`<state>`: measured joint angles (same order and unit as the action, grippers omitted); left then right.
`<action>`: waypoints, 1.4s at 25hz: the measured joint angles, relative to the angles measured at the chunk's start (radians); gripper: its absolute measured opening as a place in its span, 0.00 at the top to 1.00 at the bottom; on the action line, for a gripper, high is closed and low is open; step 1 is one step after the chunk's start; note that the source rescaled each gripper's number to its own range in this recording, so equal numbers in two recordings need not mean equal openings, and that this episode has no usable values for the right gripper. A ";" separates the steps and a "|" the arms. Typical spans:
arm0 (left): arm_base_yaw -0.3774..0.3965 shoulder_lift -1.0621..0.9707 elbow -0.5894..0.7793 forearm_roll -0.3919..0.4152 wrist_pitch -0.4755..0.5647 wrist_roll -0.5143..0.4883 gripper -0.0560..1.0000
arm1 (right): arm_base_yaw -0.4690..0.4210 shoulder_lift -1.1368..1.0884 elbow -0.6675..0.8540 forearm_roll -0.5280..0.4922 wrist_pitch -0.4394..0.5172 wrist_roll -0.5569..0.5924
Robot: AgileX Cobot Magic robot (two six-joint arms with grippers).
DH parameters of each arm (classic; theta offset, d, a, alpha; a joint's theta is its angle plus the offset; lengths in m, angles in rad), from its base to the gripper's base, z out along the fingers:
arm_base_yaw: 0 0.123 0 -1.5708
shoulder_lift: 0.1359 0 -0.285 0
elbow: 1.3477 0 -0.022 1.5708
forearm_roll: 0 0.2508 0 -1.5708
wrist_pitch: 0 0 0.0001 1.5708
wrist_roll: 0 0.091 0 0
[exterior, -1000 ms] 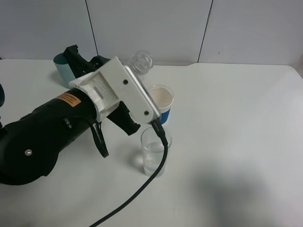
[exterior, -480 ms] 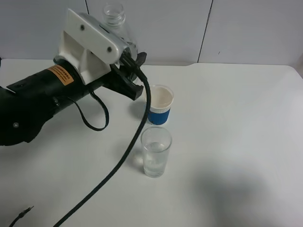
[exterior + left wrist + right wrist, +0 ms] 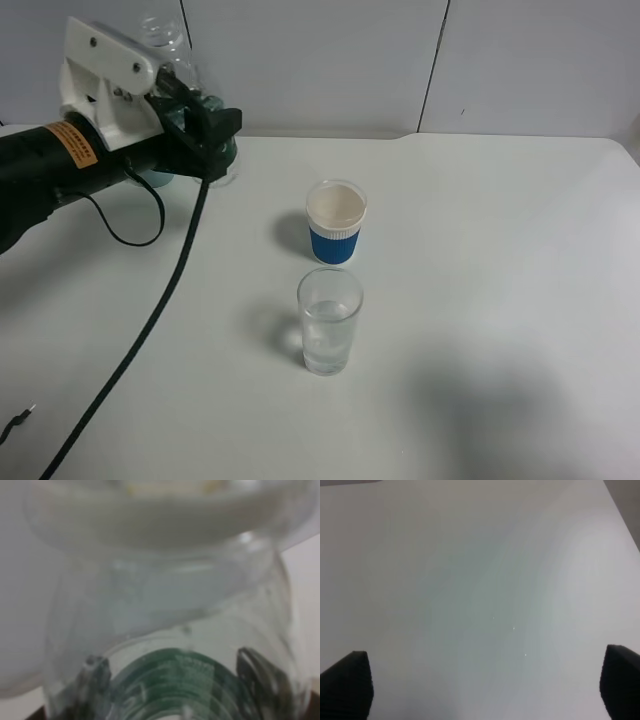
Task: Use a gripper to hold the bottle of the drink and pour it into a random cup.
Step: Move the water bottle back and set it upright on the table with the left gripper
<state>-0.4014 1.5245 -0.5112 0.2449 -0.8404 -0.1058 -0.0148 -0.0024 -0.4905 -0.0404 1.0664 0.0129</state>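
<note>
1. Since the earlier frame, left gripper (image 3: 200,130) is swinging away from over the glass (image 3: 329,330) to the table's (image 3: 500,250) back-left corner, and the bottle (image 3: 170,45) is coming upright.
2. Its jaws are clamping the bottle around the label, with the uncapped mouth pointing up, well apart from the glass.
3. Glass is standing mid-table toward the front edge, looking part-filled, with the paper cup (image 3: 336,222) just behind it.
4. Right gripper (image 3: 482,682) is hanging over bare table, jaws wide, gripping nothing.
5. Risks: letting go before the base is seated, leaving the bottle tipping and spilling. The cable (image 3: 150,310) is trailing across the front-left and could be snagging.
</note>
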 joint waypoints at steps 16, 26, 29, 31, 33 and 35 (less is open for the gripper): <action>0.295 0.133 0.083 0.016 -0.074 -0.023 0.92 | 0.000 0.000 0.000 0.000 0.000 0.000; 0.296 0.312 0.110 0.144 -0.225 -0.025 0.92 | 0.000 0.000 0.000 0.000 0.000 0.000; 0.297 0.324 0.110 0.187 -0.237 -0.021 0.92 | 0.000 0.000 0.000 0.000 0.000 0.000; 0.297 0.324 0.110 0.216 -0.249 -0.004 0.92 | 0.000 0.000 0.000 0.000 0.000 0.000; 0.297 0.324 0.110 0.255 -0.261 0.021 0.92 | 0.000 0.000 0.000 0.000 0.000 0.000; 0.297 0.324 0.110 0.299 -0.269 0.047 0.92 | 0.000 0.000 0.000 0.000 0.000 0.000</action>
<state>-0.1043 1.8486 -0.4009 0.5436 -1.1089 -0.0586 -0.0148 -0.0024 -0.4905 -0.0404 1.0664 0.0129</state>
